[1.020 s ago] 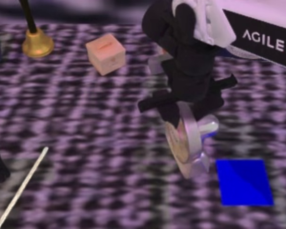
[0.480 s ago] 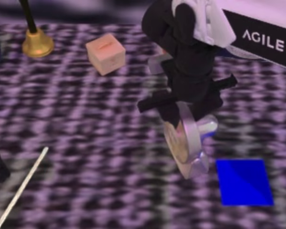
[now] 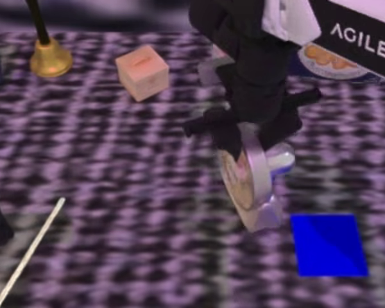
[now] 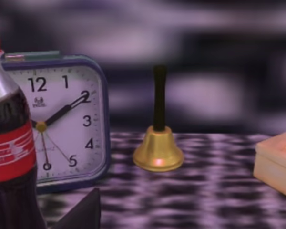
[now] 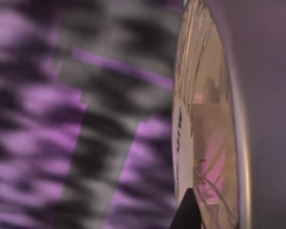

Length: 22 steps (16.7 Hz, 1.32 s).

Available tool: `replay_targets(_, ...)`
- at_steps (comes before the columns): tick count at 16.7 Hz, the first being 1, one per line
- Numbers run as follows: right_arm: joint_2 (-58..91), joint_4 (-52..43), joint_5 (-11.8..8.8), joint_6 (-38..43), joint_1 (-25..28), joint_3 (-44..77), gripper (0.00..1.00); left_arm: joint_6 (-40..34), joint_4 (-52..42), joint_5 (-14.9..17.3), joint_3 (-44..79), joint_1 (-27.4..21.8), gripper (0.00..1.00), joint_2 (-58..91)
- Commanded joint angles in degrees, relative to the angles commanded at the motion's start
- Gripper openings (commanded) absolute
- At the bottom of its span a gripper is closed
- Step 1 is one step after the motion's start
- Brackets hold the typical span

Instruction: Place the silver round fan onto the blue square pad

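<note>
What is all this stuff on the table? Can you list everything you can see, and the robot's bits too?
silver round fan: one, silvery with a pinkish-tan face, mid-table, just left of the pad
blue square pad: one, vivid blue, flat, near right, bare
cube: one, peach-pink, far side, left of centre
bell: one, gold with a black handle, far left
alarm clock: one, blue frame and white face, left wrist view, beside the bell
cola bottle: one, dark with a red label, in front of the clock
cookie tin: one, blue, far right, partly under the right arm
white stick: one, near left
tablecloth: purple and black pattern
right gripper: black, shut on the fan's top edge
left gripper: black, fingertip in view at the bottom of the left wrist view
</note>
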Motion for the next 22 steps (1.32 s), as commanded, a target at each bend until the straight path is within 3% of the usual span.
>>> replay_targets(4, 0.2, -5.8, 0.0, -0.1, 0.2, 5.9, 0.0, 0.0, 0.0, 0.0, 0.0, 0.0, 1.0, 0.0)
replay_targets(12, -1.2, -5.8, 0.0, -3.8, -0.4, 3.8, 0.0, 0.0, 0.0, 0.0, 0.0, 0.0, 1.0, 0.0)
replay_targets(16, -6.0, -5.1, -0.1, -16.3, -1.8, -2.3, 0.0, 0.0, 0.0, 0.0, 0.0, 0.0, 1.0, 0.0)
replay_targets(22, -17.8, -2.5, -0.1, -46.2, -5.0, -16.1, 0.0, 0.0, 0.0, 0.0, 0.0, 0.0, 1.0, 0.0)
